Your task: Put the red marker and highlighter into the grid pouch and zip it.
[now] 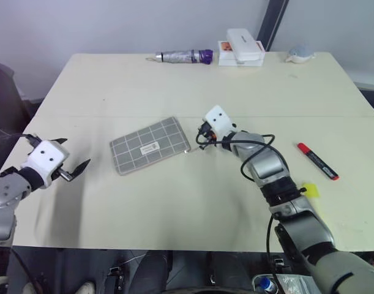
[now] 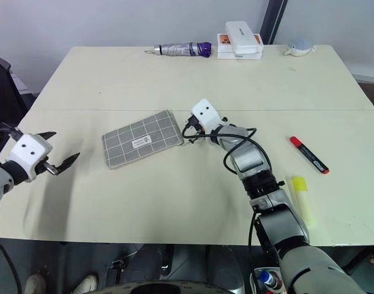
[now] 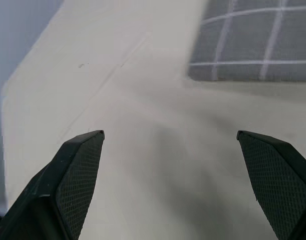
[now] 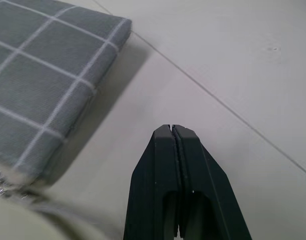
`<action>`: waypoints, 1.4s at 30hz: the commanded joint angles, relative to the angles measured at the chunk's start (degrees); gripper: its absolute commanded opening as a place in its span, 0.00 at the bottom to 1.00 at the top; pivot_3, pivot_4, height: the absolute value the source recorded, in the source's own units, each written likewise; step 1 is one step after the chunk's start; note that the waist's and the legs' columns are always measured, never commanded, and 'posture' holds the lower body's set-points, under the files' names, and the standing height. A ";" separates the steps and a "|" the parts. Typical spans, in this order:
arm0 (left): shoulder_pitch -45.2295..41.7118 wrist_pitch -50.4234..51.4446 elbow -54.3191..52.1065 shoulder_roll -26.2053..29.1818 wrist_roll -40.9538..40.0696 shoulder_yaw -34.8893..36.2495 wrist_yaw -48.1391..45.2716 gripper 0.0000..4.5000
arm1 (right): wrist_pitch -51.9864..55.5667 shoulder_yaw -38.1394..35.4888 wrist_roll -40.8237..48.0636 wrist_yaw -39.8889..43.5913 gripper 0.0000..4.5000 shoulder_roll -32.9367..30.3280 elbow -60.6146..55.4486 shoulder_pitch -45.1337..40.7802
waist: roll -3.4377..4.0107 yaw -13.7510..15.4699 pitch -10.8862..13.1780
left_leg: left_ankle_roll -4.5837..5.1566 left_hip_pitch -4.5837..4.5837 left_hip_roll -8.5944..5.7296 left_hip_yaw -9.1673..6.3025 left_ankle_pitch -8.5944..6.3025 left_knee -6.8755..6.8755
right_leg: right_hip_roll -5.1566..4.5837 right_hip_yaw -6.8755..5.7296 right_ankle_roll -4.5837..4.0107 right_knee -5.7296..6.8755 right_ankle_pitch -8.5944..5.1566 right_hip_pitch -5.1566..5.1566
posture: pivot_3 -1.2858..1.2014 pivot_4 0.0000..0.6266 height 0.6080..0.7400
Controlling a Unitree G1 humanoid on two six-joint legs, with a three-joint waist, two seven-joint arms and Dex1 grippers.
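Grid pouch (image 1: 151, 146) lay flat mid-table, zipped end toward right gripper (image 4: 172, 131), whose fingers were pressed together, empty, just beside the pouch's corner. Left gripper (image 1: 76, 168) hung wide open over bare table near the left edge. Red marker (image 1: 317, 161) and highlighter (image 2: 301, 198) lay well right. Folded umbrella (image 1: 182, 56), white boxes (image 1: 242, 46) along the far edge.

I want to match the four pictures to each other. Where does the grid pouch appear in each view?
Left eye view: grid pouch lies left of centre on the table.
Right eye view: left of centre too, beside the right gripper.
Left wrist view: one corner, ahead of the open fingers.
Right wrist view: one corner, beside the shut fingers.
Shared landmark: the pouch's white grid lines.
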 commanded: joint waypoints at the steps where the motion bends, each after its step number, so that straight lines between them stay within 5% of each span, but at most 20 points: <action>1: -4.09 -10.21 5.50 0.62 3.94 -3.67 -0.23 1.00 | -1.34 -0.97 -0.83 -1.50 0.01 2.34 2.07 -2.38 | -0.01 -0.09 -0.01 | -0.04 -0.05 0.01 -0.01 0.02 -0.02 | 0.01 0.00 0.00 0.04 0.00 0.00 | 0.52 0.24 1.00; 10: -12.32 -29.98 20.65 -0.73 11.23 -13.14 0.77 1.00 | -0.13 -1.93 -1.07 -1.89 0.01 6.98 10.81 -6.09 | 0.03 -1.40 -0.04 | -0.13 -0.21 0.00 0.00 0.10 0.00 | 0.04 0.02 0.00 0.33 0.00 -0.18 | 0.52 0.24 1.00; 19: -15.39 -38.68 27.54 -1.55 11.29 -16.58 -0.21 1.00 | -1.28 -0.60 -1.80 0.85 0.01 8.70 11.22 -5.90 | 0.03 -1.45 -0.06 | -0.13 -0.20 -0.03 0.00 0.10 0.08 | 0.09 0.01 0.00 0.52 0.00 -0.21 | 0.52 0.24 1.00; 33: -9.20 -31.03 22.49 2.70 -4.45 -12.99 -13.68 1.00 | -2.25 0.08 -3.76 1.04 0.01 9.05 11.65 -5.35 | 0.03 -2.89 -0.07 | -0.14 -0.20 -0.01 -0.03 0.11 0.08 | 0.04 0.02 -0.01 0.80 0.00 -0.35 | 0.52 0.24 1.00; 42: -7.59 -31.27 20.52 5.42 -5.07 -12.02 -17.97 1.00 | -3.02 -0.12 -4.01 0.71 0.01 9.74 12.82 -5.79 | 0.03 -3.00 -0.07 | -0.17 -0.17 0.03 -0.05 0.12 0.07 | 0.08 0.02 -0.02 0.82 -0.01 -0.40 | 0.52 0.24 1.00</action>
